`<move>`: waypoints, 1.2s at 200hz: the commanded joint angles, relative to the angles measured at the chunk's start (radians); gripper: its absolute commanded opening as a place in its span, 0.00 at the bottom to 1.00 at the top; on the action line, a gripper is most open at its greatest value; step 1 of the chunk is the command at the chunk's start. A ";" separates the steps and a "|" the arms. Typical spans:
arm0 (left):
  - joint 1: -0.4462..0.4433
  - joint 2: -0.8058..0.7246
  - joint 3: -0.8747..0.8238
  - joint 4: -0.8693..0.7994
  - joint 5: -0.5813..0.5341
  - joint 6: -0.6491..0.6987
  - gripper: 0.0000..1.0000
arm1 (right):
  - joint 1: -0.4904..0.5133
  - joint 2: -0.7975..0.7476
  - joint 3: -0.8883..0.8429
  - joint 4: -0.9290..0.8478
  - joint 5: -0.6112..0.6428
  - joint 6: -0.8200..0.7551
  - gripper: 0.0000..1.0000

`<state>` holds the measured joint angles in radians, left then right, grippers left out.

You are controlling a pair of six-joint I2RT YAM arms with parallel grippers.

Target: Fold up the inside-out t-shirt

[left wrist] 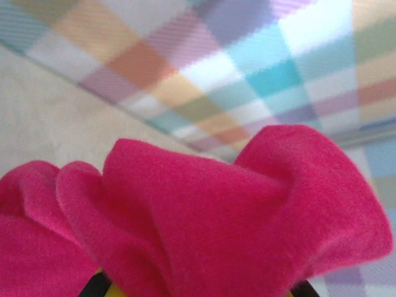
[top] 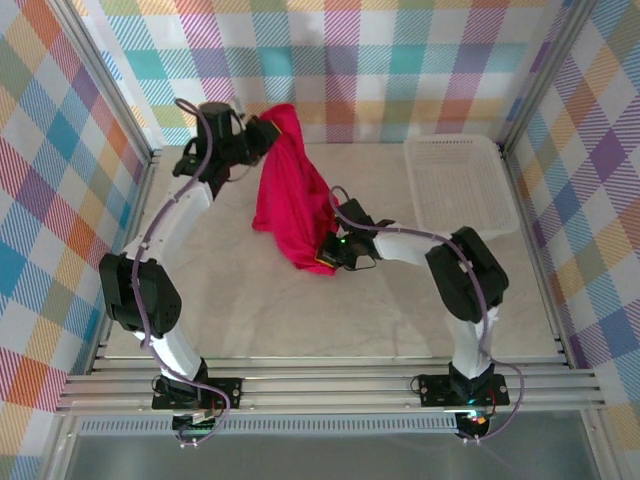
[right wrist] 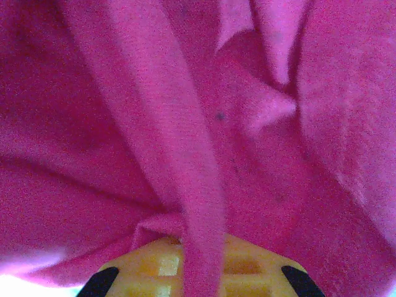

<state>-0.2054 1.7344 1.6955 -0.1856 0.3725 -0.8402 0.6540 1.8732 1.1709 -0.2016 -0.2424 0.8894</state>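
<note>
Nearest the bases, the right claw [top: 328,256] was clamped on the lower hem of the red t-shirt [top: 290,200]. In its wrist view the cloth [right wrist: 185,124] gathered into a thick fold that ran straight down into the yellow jaw body, with crimson folds fanning out above and to both sides of the claw. From that grip the garment rose away as a crumpled, narrowing drape, its lower part resting on the pale table [top: 250,310] just beyond and to the left of the right claw. The top of the drape ended at the left claw [top: 265,131], which was raised off the table and pinched the upper end of the shirt. In the left wrist view the fabric [left wrist: 247,210] bunched in rounded lobes right over the fingertips and hid the jaws. A white basket [top: 462,185] sat well apart to the right of the right claw. Beyond the left claw stood the checked wall [left wrist: 260,74].
</note>
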 commanded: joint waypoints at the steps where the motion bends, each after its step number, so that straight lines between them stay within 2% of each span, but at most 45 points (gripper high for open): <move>1: 0.079 0.013 0.126 -0.018 -0.020 -0.097 0.00 | -0.004 -0.127 -0.080 -0.167 0.234 -0.213 0.00; 15: 0.101 0.021 0.148 -0.016 -0.004 -0.129 0.00 | -0.004 -0.155 -0.155 -0.170 0.273 -0.231 0.00; 28: 0.101 0.017 0.130 0.002 0.024 -0.140 0.00 | -0.002 -0.159 -0.209 -0.139 0.258 -0.214 0.00; 50: 0.084 -0.015 -0.025 0.141 0.110 -0.207 0.00 | 0.007 -0.136 -0.227 -0.093 0.180 -0.179 0.00; 62: 0.071 -0.043 -0.127 0.211 0.152 -0.228 0.00 | 0.012 -0.147 -0.200 -0.103 0.134 -0.181 0.25; 73: 0.058 -0.068 -0.203 0.246 0.195 -0.222 0.00 | 0.013 -0.181 -0.163 -0.140 0.121 -0.192 0.37; 87: 0.045 -0.105 -0.285 0.270 0.256 -0.195 0.00 | 0.014 -0.244 -0.107 -0.194 0.146 -0.224 0.58; 100: 0.038 -0.144 -0.340 0.261 0.311 -0.146 0.00 | 0.009 -0.291 -0.051 -0.220 0.159 -0.269 0.68; 124: 0.037 -0.226 -0.390 0.155 0.357 -0.033 0.00 | -0.017 -0.294 0.050 -0.184 0.085 -0.338 0.68; 147: 0.037 -0.284 -0.408 0.086 0.386 0.019 0.00 | -0.043 -0.191 0.161 -0.123 0.006 -0.392 0.67; 178: 0.036 -0.328 -0.408 0.041 0.416 0.039 0.00 | -0.044 -0.001 0.333 -0.015 -0.076 -0.447 0.80; 212: 0.037 -0.363 -0.398 -0.037 0.438 0.090 0.00 | -0.053 0.166 0.568 0.003 -0.092 -0.436 0.80; 240: 0.037 -0.381 -0.402 -0.069 0.457 0.120 0.00 | -0.054 0.264 0.702 0.024 -0.174 -0.387 0.77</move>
<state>-0.1631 1.4071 1.2854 -0.2226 0.7628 -0.7761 0.6071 2.0995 1.7741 -0.2287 -0.3359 0.4820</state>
